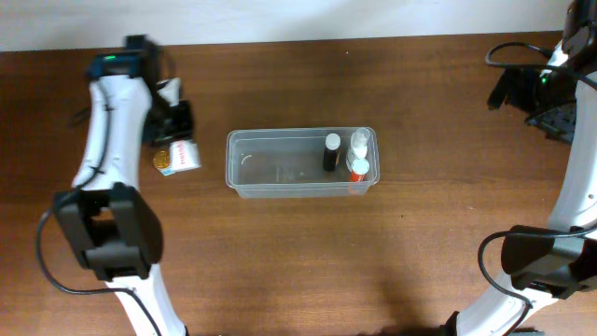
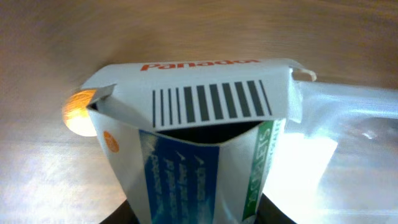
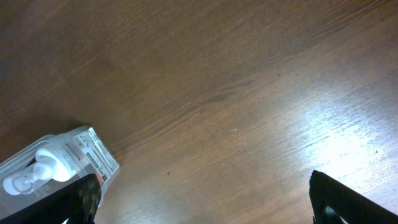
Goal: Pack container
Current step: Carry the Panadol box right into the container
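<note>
The container, a clear plastic tub, stands mid-table with a black bottle, a white bottle and a red-and-white bottle at its right end. Left of it my left gripper is shut on a white, blue and green Panadol box, which shows in the overhead view by the tub's left end. A small orange-gold round thing lies beside the box. My right gripper is open and empty at the far right back; its view catches the tub's corner.
The brown wooden table stretches in front of the tub. Black cables and a black fixture sit at the back right corner.
</note>
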